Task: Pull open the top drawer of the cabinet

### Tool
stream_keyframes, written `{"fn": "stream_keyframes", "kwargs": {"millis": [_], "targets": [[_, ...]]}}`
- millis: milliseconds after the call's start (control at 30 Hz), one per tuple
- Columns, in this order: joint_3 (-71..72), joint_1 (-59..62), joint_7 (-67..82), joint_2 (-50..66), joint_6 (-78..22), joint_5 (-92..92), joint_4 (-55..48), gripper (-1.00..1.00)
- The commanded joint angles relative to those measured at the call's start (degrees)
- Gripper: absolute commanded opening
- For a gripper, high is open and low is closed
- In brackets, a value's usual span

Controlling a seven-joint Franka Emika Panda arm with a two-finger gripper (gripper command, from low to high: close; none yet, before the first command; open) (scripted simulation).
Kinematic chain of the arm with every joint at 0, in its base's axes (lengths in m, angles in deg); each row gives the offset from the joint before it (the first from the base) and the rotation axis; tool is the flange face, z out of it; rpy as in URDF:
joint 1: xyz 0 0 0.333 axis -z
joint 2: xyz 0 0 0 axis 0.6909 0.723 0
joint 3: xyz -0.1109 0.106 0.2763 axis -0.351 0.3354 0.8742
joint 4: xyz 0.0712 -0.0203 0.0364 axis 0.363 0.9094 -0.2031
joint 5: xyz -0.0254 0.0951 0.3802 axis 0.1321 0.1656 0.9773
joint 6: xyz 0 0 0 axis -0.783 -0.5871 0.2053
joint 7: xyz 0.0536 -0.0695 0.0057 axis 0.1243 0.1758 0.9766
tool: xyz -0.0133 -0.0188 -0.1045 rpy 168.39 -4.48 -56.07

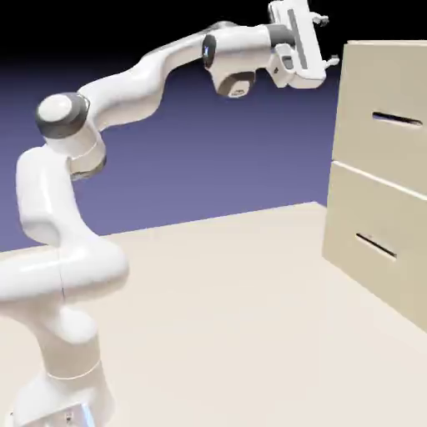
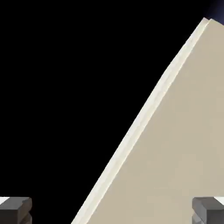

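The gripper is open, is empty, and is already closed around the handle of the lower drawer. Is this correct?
Not quite. In the exterior view the gripper is open and empty, but it grips no handle: it hovers up beside the cabinet's top corner, above the top drawer's handle.

The gripper point(image 1: 327, 40) is held high, its two fingers spread wide apart with nothing between them, pointing toward the cabinet point(image 1: 379, 179). Just beyond the fingertips, and apart from them, is the cabinet's upper corner. The top drawer point(image 1: 379, 113) sits below and past the gripper, flush and shut, its dark handle point(image 1: 397, 120) lower than the fingertips. The lower drawer point(image 1: 375, 238) lies well beneath, above the table point(image 1: 233, 317).
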Motion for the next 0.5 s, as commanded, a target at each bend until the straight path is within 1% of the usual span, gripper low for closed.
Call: {"fn": "stream_keyframes", "kwargs": {"millis": [0,367,433,467], "targets": [[1.63,2.08,-0.25,-0.5,-0.14,2.38,-1.5,0.0],[19.57,24.92,-3.0,-5.96,-1.64,28.48,-17.97,0.0],[20.6,26.23,-3.16,-6.27,-1.72,29.97,-18.91,0.0],[20.65,27.78,-5.58,-7.2,-1.46,28.56,-20.98,0.0]]}}
